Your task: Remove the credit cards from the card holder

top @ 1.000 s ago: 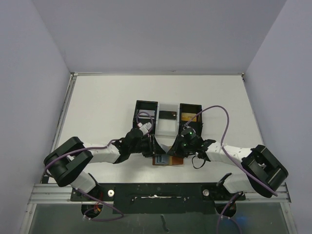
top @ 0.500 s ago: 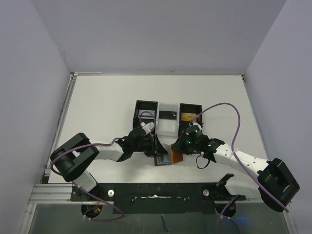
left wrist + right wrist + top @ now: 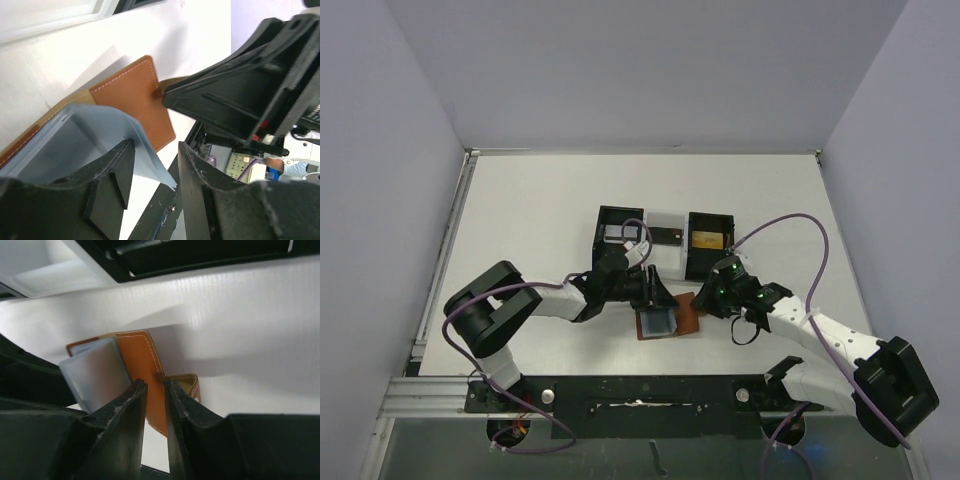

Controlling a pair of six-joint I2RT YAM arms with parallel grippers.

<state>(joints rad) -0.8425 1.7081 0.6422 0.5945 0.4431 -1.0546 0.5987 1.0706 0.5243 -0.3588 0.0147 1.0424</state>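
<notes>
On the white table, just this side of the three-bin tray, the brown holder lies spread open and both arms are right on top of it. Left gripper has its jaws a little apart, straddling the loose corner of the blue-grey pocket. Right gripper is pinched almost closed on the holder's brown flap, right beside the snap tab.
</notes>
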